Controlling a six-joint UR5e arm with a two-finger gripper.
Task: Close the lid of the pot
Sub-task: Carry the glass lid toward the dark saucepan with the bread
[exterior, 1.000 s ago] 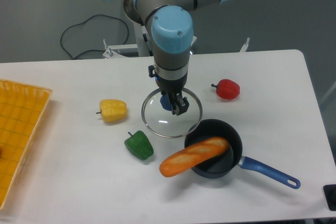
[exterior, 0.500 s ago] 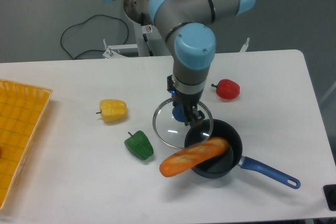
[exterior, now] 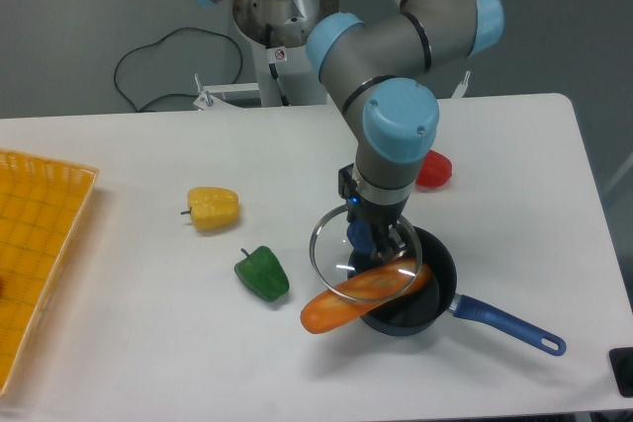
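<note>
We see the small dark navy saucepan (exterior: 420, 289), blue handle pointing toward the table's front-right corner; jaws pinching the round clear glass lid's (exterior: 336, 249) knob.

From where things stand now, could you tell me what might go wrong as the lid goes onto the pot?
The bread loaf lies across the pot and sticks out over its rim, so the lid would likely rest on the loaf, tilted, rather than seat. Pressing down could tip the loaf out or shift the pot. The gripper holds the lid only by its small knob, so a slanted contact might twist it loose.
</note>
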